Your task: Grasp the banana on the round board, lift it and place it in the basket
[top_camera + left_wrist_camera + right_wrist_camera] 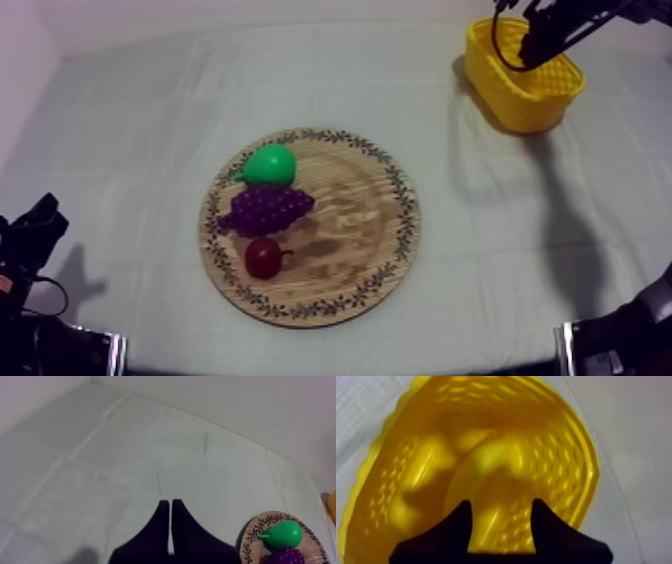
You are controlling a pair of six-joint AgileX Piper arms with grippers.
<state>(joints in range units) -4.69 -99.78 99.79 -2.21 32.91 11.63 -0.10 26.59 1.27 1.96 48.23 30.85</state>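
The right gripper (501, 505) hangs over the yellow basket (535, 100), fingers apart and holding nothing. A pale curved shape inside the basket looks like the banana (488, 461). The left gripper (170, 521) is closed and empty.

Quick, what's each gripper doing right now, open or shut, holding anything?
Left gripper: shut, holding nothing.
Right gripper: open, over the yellow basket, with the banana lying inside below it.
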